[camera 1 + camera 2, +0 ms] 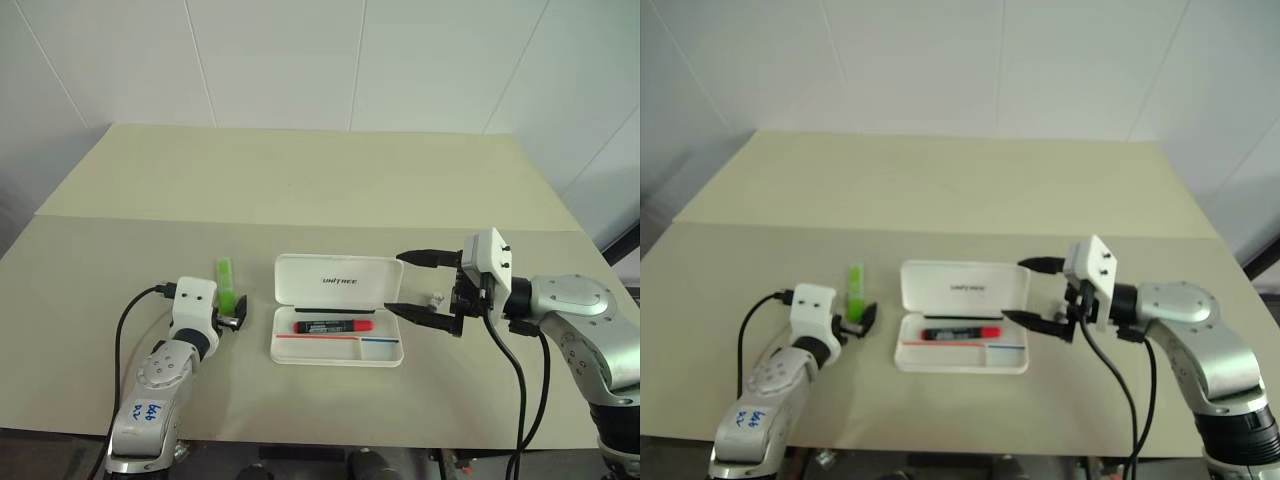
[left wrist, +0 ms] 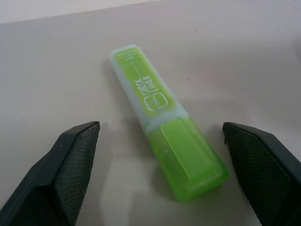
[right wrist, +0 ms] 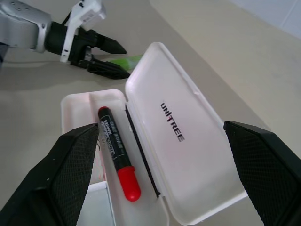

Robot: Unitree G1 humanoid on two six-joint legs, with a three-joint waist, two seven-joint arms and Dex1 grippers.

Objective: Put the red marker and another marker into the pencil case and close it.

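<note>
The white pencil case (image 1: pixel 300 285) lies open in the middle of the table, its lid with the UNITREE print folded back. The red marker (image 1: pixel 335 326) rests inside the tray, also seen as the red marker (image 3: pixel 115 153) in the right wrist view. The lime-green marker (image 1: pixel 228 283) lies on the table just left of the case. My left gripper (image 2: pixel 160 126) stands open, a finger on each side of the green marker's (image 2: pixel 141 89) near end, apart from it. My right gripper (image 1: pixel 395 282) is open at the case's right end, holding nothing.
A small grey-white bit (image 1: pixel 437 298) lies on the table under my right gripper. The beige table (image 1: pixel 300 180) stretches far back to a white wall, and a seam runs across it behind the case.
</note>
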